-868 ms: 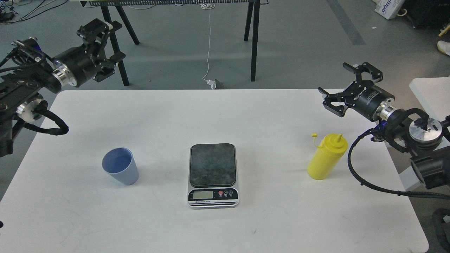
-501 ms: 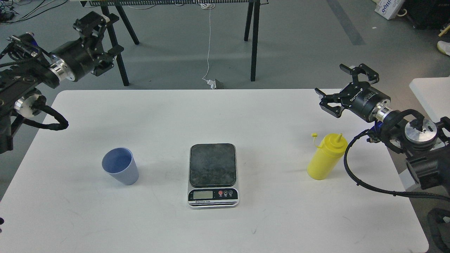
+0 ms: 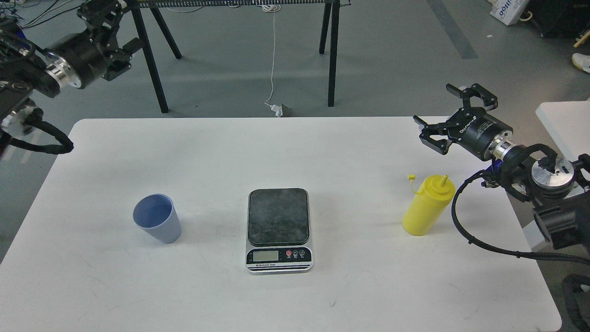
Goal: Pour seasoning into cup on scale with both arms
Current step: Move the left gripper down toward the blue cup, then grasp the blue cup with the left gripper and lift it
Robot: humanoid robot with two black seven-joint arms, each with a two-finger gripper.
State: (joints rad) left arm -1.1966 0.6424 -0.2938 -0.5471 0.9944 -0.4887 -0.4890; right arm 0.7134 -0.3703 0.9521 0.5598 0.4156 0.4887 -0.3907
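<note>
The light blue cup (image 3: pixel 156 219) stands upright on the white table (image 3: pixel 295 147), left of the scale. The scale (image 3: pixel 279 230) sits at the table's middle with nothing on its dark platform. The yellow seasoning bottle (image 3: pixel 427 206) stands upright at the right, its tethered cap off to the left of the nozzle. My right gripper (image 3: pixel 438 110) is open and empty, above and behind the bottle, apart from it. My left gripper (image 3: pixel 110 27) is open and empty, high at the far left, beyond the table's back edge and far from the cup.
Black trestle legs (image 3: pixel 332 55) stand on the grey floor behind the table, with a white cable (image 3: pixel 273 60) hanging down to a plug. A second white tabletop (image 3: pixel 564 124) shows at the right edge. My right arm's black cable (image 3: pixel 461 221) loops right of the bottle.
</note>
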